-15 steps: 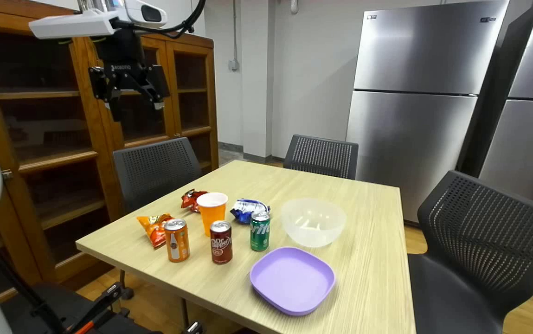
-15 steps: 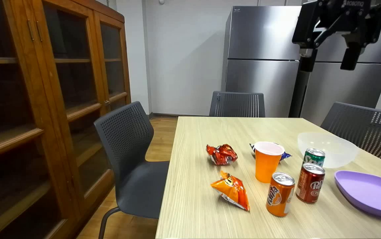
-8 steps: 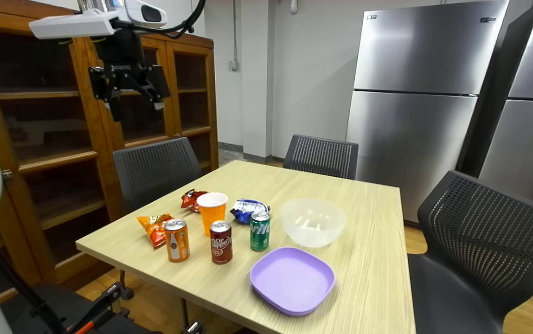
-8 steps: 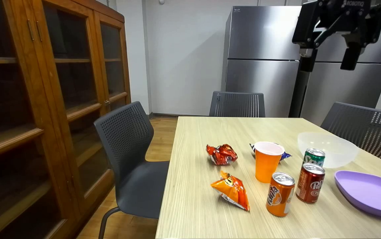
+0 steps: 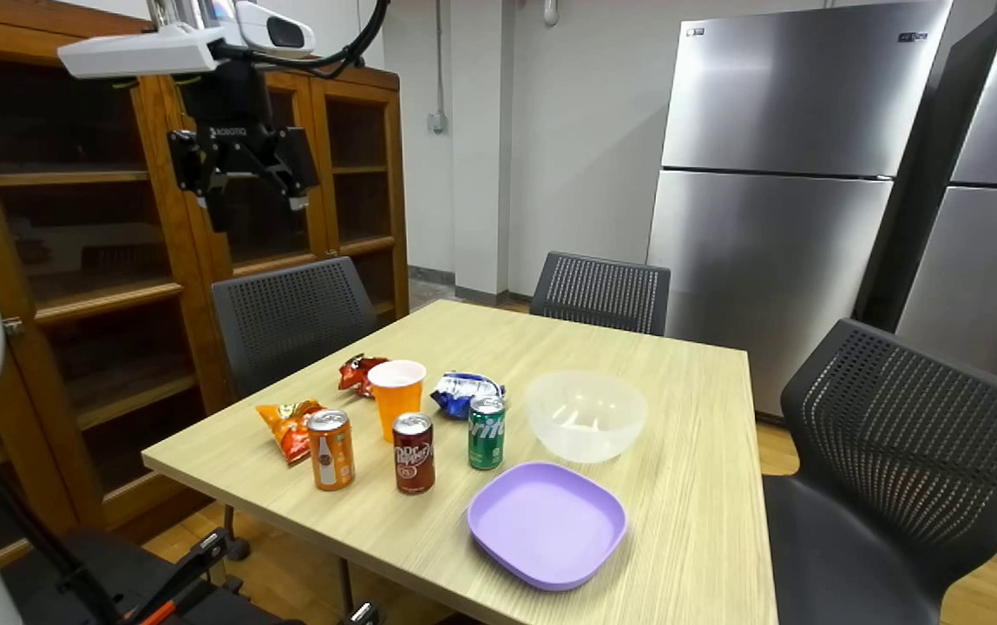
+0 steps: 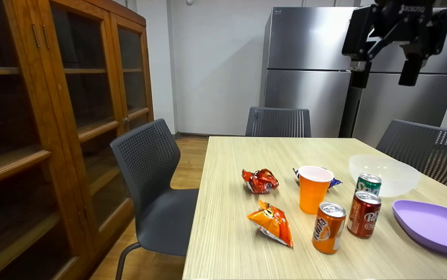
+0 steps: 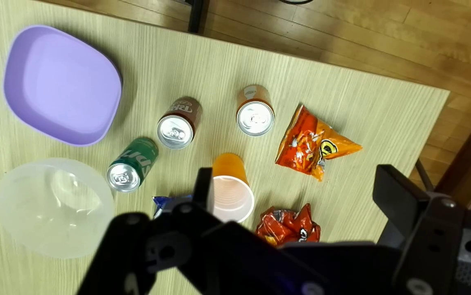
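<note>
A black 2-fingered gripper (image 6: 384, 77) hangs high above a pale wood-grain surface (image 5: 689, 521), its fingers (image 6: 410, 74) pointing down and spread wide, well apart from everything below. In the wrist view, the gap between them frames 3 things: an orange snack bag (image 7: 309, 143), the closest to the surface's visible corner; a crumpled red snack bag (image 7: 284, 225), farther along the edge facing a wooden cabinet (image 6: 50, 116); and most of an upright orange cup (image 7: 231, 164), set farther in from that edge than both bags. Along the adjoining edge, leading away from the same corner, come an orange Fanta can (image 6: 327, 231), a Dr Pepper can (image 6: 364, 217) and a shallow purple plate (image 5: 547, 521) close to the edge. A green Sprite can (image 5: 487, 438) stands farther in, near the Dr Pepper can and between the plate and a blue snack bag (image 5: 463, 398). A translucent bowl (image 5: 587, 421) sits beside the Sprite can, more toward the surface's middle than the plate. All 3 cans are upright. Around the surface stand 3 dark chairs (image 6: 149, 159), and 2 steel refrigerators (image 5: 784, 260) rise beyond it.
</note>
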Controlling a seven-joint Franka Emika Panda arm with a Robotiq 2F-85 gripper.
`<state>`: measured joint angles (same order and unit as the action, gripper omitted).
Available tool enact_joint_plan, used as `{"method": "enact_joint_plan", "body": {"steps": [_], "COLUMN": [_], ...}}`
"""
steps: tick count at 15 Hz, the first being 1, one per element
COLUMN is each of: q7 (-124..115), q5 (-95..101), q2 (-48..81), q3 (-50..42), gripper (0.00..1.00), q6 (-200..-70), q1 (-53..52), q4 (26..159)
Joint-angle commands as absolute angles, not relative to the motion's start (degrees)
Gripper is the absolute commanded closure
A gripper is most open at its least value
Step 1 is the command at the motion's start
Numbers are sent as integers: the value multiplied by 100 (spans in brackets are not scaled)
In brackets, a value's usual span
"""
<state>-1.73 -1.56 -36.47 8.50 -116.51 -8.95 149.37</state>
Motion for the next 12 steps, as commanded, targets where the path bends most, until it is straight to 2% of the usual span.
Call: {"method": "enact_joint_plan", "body": {"steps": [1,12], "q7": [-231,-86], "q5": [-239,-300], "q2": [-3562,-3286], "q3": [871,823], "gripper": [0,0], "q6": [-11897,-12873], "q1": [-954,-1158], "q4": [15016,15655]}}
